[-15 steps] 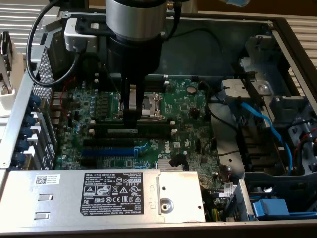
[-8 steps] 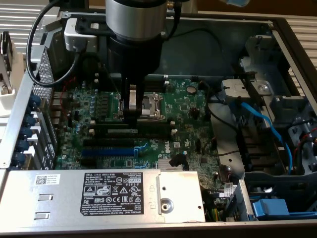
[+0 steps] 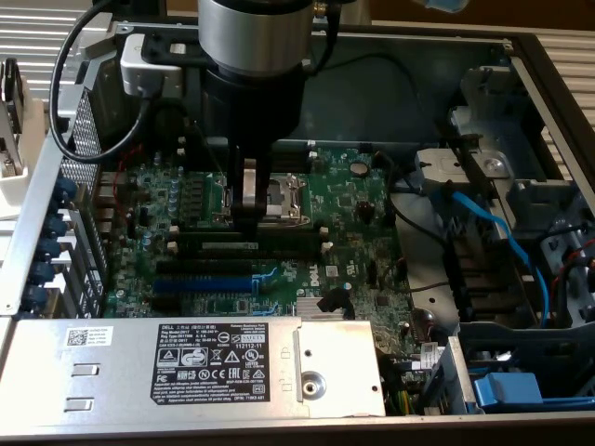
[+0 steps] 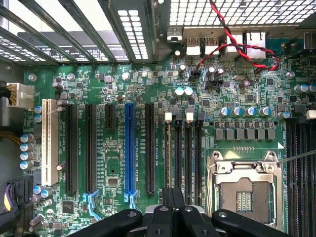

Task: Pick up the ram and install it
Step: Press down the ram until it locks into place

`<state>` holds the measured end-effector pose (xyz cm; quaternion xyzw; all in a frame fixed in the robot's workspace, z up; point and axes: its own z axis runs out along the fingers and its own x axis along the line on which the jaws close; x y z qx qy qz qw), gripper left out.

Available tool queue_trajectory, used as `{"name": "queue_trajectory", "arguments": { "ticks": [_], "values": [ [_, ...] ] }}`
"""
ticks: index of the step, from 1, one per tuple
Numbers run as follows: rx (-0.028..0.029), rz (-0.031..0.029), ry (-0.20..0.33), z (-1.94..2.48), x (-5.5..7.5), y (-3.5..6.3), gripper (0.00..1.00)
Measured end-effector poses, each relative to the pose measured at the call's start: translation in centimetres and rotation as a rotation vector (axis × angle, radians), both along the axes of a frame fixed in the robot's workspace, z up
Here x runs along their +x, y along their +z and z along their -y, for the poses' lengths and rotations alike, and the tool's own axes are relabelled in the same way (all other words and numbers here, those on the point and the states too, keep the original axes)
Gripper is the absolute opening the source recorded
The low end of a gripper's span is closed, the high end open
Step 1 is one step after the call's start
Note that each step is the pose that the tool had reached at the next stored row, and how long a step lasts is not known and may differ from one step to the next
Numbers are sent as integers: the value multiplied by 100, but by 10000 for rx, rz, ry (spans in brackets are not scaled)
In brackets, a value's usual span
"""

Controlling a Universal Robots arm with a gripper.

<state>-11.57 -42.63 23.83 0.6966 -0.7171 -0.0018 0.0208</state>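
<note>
Noting gripper jaws pinched narrow, empty, near the ram: dark stick at its 6 o'clock, long axis 9-to-3 in exterior view, just above black memory slots.

**Silver wrist, black gripper**

The arm ends in a brushed silver cylinder above a matte black collar. A grey metal box sits at its side, with glossy black cables looping from it. The gripper is black, with slim flat fingers, jointed links and round pivot pins
</note>
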Motion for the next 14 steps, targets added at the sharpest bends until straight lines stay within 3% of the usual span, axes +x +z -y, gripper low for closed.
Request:
{"name": "queue_trajectory", "arguments": {
  "ticks": [5,10,14],
  "values": [
    [0,-35,158,1,61,0,10],
    [1,-34,174,-4,62,0,10],
    [1,-34,476,-3,68,0,10]
  ]
}}
